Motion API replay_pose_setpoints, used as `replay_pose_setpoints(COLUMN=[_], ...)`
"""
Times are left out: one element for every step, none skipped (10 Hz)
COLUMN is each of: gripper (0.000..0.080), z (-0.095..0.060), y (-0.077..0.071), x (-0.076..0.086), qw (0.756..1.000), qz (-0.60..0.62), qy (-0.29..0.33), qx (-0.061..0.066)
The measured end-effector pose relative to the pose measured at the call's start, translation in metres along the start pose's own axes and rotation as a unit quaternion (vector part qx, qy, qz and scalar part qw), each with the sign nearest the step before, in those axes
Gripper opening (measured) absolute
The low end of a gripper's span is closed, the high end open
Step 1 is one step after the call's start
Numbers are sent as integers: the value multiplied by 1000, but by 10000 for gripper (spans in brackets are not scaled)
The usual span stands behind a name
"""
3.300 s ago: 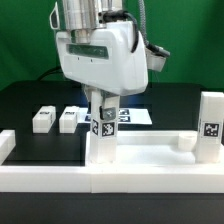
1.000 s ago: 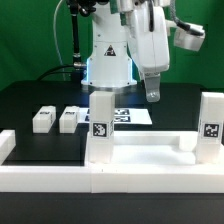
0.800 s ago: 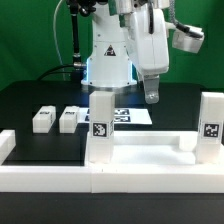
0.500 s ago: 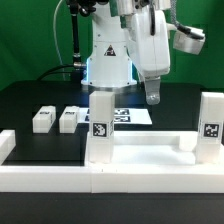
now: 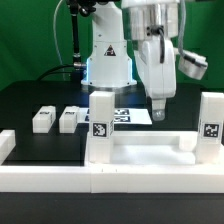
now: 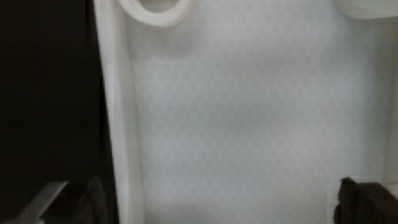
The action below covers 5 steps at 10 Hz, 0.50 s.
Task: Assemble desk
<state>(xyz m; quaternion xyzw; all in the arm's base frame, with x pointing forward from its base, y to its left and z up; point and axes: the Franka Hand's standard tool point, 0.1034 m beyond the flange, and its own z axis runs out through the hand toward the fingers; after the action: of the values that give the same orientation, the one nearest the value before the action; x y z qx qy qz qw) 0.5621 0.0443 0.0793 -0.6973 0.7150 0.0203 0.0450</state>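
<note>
On the black tabletop (image 5: 30,95) the arm's white base (image 5: 108,60) stands at twelve o'clock in the exterior view. The marker board (image 5: 132,116) lies flat just before it, partly hidden by an upright leg (image 5: 100,128) in front. Long low white border rails (image 5: 50,178) run across the six o'clock edge and rise at nine o'clock. The fingers (image 5: 159,110) hang toward three o'clock from centre, above the desk panel (image 5: 150,152), between the two standing legs and touching neither. The wrist view shows their dark tips far apart with only plain white surface between them, so they are spread wide and hold nothing. The desk is white plastic throughout. Its panel lies low and wide behind the front rail, from centre out toward four o'clock, with a raised rim. In the wrist view that rim is a straight ridge beside the black tabletop, and a round hollow (image 6: 160,10) sits close to it, partly out of frame. The upright leg at centre is a square-section block with a black-and-white tag (image 5: 100,130) on its near face. A second upright leg (image 5: 210,125), tagged likewise, stands at three o'clock. Whether either is fastened to the panel I cannot tell. One loose leg (image 5: 42,119) and another loose leg (image 5: 68,118) lie side by side at nine o'clock, well apart from the panel. Within the rim a small white stub (image 5: 185,143) stands near three o'clock.
</note>
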Motion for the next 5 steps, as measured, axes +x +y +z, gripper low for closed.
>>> replay_pose_setpoints(gripper=[649, 649, 649, 649, 649], z=[0, 1, 3, 13, 22], y=[0, 0, 3, 17, 30], x=[0, 0, 0, -1, 2], qw=[1000, 1000, 1000, 1000, 1000], qz=[0, 0, 1, 0, 0], qy=[0, 0, 4, 11, 16], qx=[1, 0, 3, 1, -8])
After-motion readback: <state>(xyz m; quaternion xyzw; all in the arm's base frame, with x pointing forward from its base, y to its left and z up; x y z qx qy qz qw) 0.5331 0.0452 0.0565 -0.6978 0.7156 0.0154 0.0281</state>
